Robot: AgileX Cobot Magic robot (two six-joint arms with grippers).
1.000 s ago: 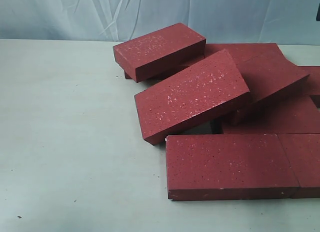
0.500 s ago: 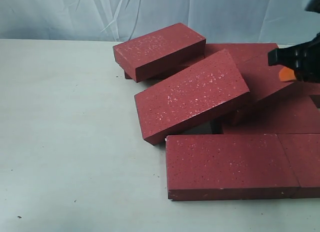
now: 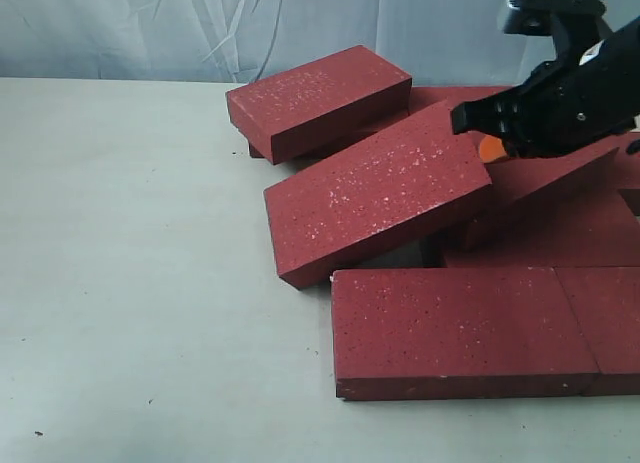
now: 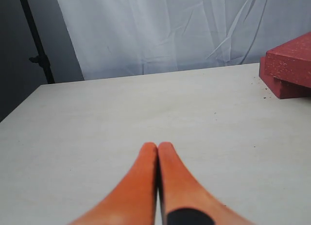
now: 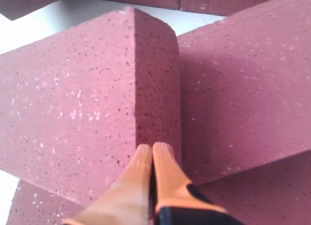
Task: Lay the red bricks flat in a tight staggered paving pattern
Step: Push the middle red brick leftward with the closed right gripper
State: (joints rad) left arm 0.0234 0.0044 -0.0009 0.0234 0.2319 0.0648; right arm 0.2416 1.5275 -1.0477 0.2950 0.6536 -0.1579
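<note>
Several red bricks lie in a loose pile at the right of the exterior view. One tilted brick [image 3: 375, 188] leans in the middle, and another [image 3: 318, 98] rests on a brick at the back. Two lie flat end to end at the front [image 3: 460, 328]. My right gripper [image 3: 487, 148] is shut and empty. In the right wrist view its tips [image 5: 153, 148] press against the short end face of the tilted brick [image 5: 156, 89]. My left gripper [image 4: 158, 146] is shut and empty over bare table, with stacked bricks [image 4: 291, 64] far off to one side.
The pale table [image 3: 130, 283] stretches to the left of the pile. A white curtain [image 3: 150, 28] hangs behind it. More bricks [image 3: 560, 233] lie partly under the tilted one and under my right arm. A dark stand [image 4: 36, 50] is beside the table.
My right arm came in from the right edge and reached the tilted brick's right end. That brick has shifted slightly to the left. The other bricks stayed put.
</note>
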